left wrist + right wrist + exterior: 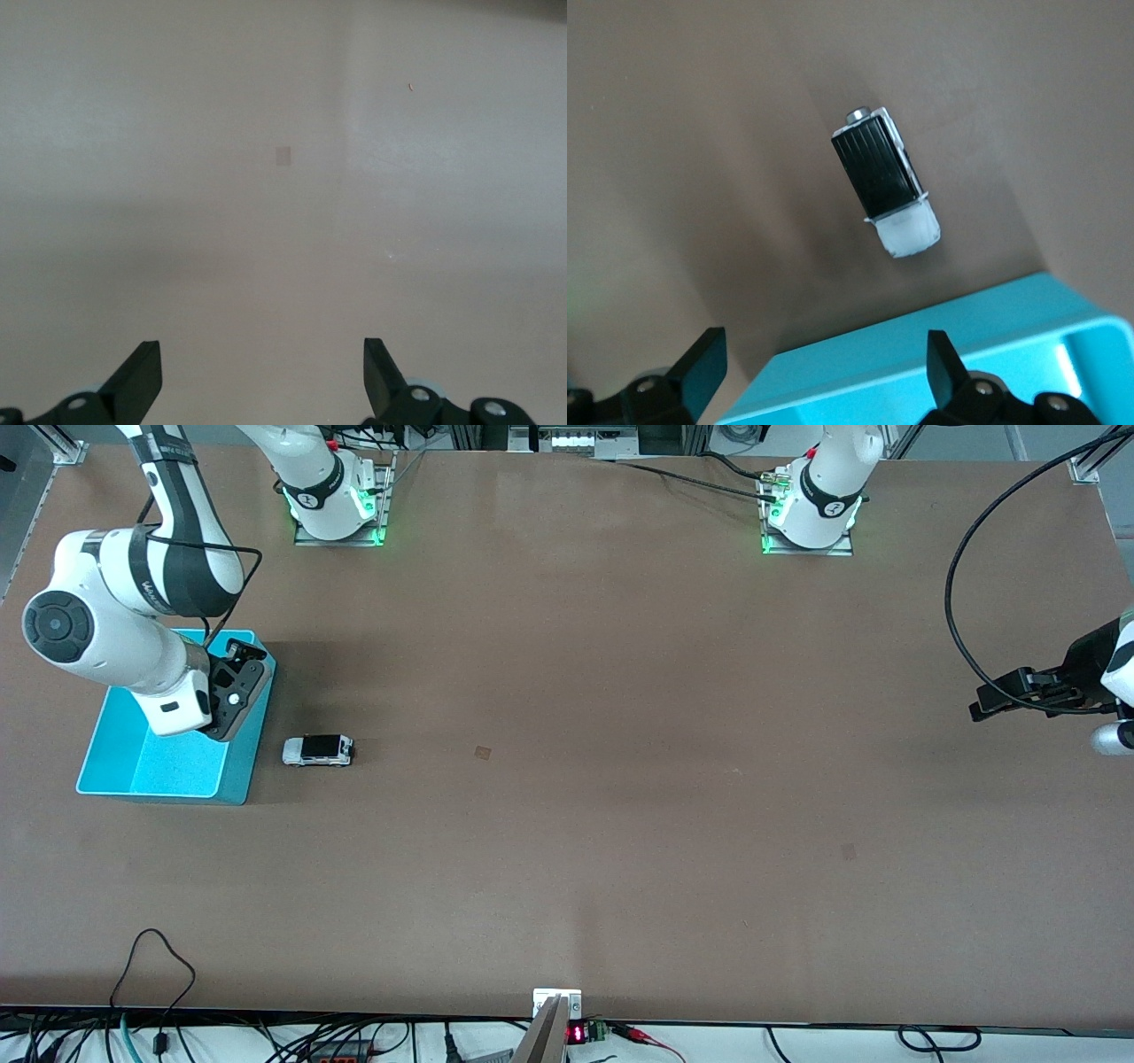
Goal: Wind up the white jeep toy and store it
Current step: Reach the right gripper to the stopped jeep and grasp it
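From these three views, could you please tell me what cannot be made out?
- Part of the cyan bin floor: front view, covered by the right arm and right pincer above it.
- The white jeep toy winding mechanism: too small in front view; right wrist view shows only its top.
- Left pincer: front view, its arm is cut off by the frame edge.

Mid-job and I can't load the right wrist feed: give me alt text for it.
A white toy jeep with a black roof sits on the brown table, beside the rim of a cyan bin. The right gripper hangs over the bin's edge, fingers open and empty.
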`<state>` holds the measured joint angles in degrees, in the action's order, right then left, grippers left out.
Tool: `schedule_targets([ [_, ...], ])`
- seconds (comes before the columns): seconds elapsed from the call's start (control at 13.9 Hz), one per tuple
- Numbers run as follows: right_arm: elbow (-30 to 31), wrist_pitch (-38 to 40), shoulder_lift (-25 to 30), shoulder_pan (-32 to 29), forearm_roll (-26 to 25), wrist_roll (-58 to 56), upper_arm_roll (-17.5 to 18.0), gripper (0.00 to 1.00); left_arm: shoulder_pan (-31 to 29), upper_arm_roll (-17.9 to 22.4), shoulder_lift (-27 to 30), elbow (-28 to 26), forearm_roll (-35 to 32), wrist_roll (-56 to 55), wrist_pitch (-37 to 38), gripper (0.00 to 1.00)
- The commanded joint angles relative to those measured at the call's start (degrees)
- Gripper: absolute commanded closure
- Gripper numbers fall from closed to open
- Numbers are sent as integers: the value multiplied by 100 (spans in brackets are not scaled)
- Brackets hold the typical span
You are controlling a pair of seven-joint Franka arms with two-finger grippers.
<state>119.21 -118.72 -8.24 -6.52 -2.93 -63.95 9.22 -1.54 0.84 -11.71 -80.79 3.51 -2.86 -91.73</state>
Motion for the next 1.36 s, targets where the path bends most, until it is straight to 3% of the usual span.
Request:
schedule_targets([
  [0.0, 120, -484, -151, -131, -58, -905, 141, 0, 92, 83, 90, 116, -35, 31, 119, 0],
  [0.57, 331, -1459, -784, 36, -102, -1743, 211, 0, 136, 92, 151, 2, -88, 58, 111, 0],
  [1.29, 709, -2568, -1276, 124, -357, -1735, 211, 0, 101, 92, 151, -69, -114, 67, 208, 0],
])
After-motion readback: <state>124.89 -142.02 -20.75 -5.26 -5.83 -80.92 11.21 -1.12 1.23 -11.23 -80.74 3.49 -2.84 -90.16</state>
